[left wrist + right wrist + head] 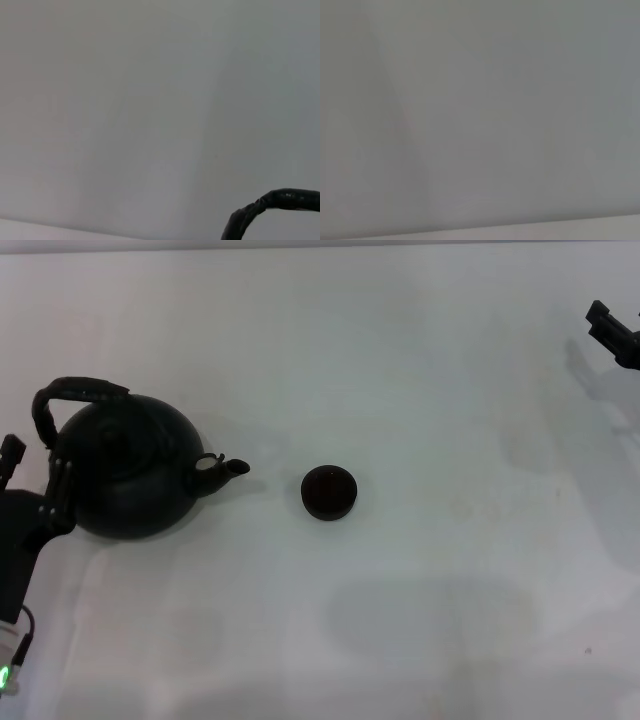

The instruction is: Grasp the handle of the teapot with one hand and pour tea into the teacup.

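Beside the teapot [125, 472] — left hand [35, 480]; teacup [328, 492] apart.

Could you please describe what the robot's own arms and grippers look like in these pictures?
The left gripper is black, with slim segmented fingers on a blocky black body; below it, at the picture's edge, there is a black cable and a small green light. Only a small black angular tip of the right gripper shows at the far right edge. No markings are visible.

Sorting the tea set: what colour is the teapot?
Matte black, lid included; the teapot shows best in the head view.
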